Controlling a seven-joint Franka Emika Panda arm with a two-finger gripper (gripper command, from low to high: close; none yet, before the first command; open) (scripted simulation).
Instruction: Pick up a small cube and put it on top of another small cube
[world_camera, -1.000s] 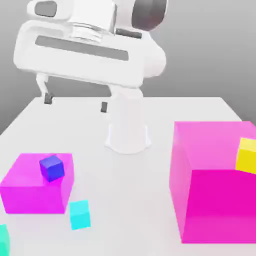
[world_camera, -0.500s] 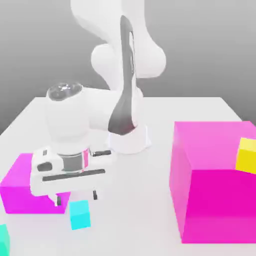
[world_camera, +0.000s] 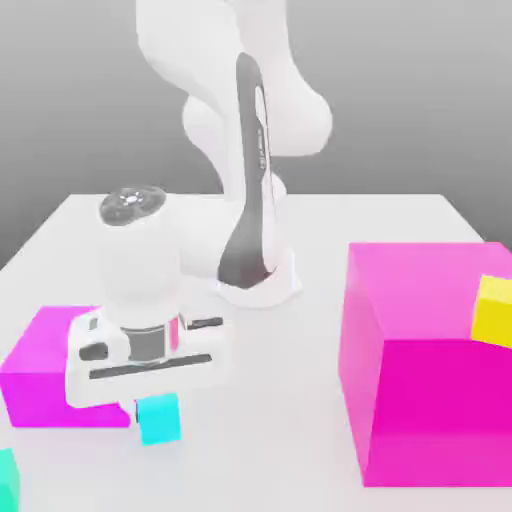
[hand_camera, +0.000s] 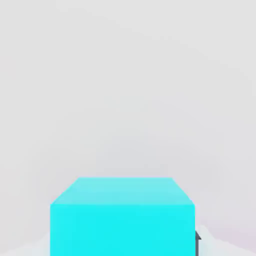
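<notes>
- Surroundings: pale bench (world_camera: 270, 400) before a plain grey backdrop (world_camera: 60, 100).
- Nearest, exterior view's left edge: green-teal cube (world_camera: 8, 482), part of it cut off; not concerned in this task.
- Cyan cube (world_camera: 159, 419): located beneath the hand, beside the low magenta block (world_camera: 70, 390). I find the jaws (world_camera: 150, 412) closed on it; in the hand view it sits squarely between them.
- Yellow cube (world_camera: 495, 312): on top of the tall pink block (world_camera: 430, 370), at the exterior view's right.
- Farther back: the arm's base (world_camera: 257, 285), standing on the bench.
- Step in hand, my judgement: grasp made, lift just begun.
- Next move: I should raise the cyan cube straight up, clear the tall block's top, then carry it across above the yellow cube and lower it squarely.
</notes>
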